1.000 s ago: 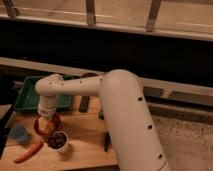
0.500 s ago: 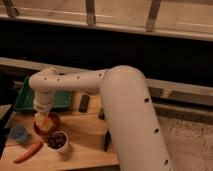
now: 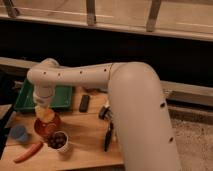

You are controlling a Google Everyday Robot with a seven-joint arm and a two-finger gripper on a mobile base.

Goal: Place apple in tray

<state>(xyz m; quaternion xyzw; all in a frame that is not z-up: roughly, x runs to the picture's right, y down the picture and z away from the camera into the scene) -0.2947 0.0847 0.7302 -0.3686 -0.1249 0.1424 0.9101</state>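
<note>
Gripper (image 3: 45,113) closed on the small round orange-yellow apple (image 3: 47,116), held just above the round reddish-orange bowl (image 3: 46,127) near the bench's left edge. Best move, as I judge it: carry the apple back over the large green rectangular plastic tray (image 3: 60,97), clear its raised rim, release low. White arm reaches left across the wooden bench (image 3: 87,145), wrist pointing down.

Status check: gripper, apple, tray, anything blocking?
Gripper shut on apple, above reddish bowl. Green tray just behind, apple not in it yet. Nothing seen between apple and tray.
</note>
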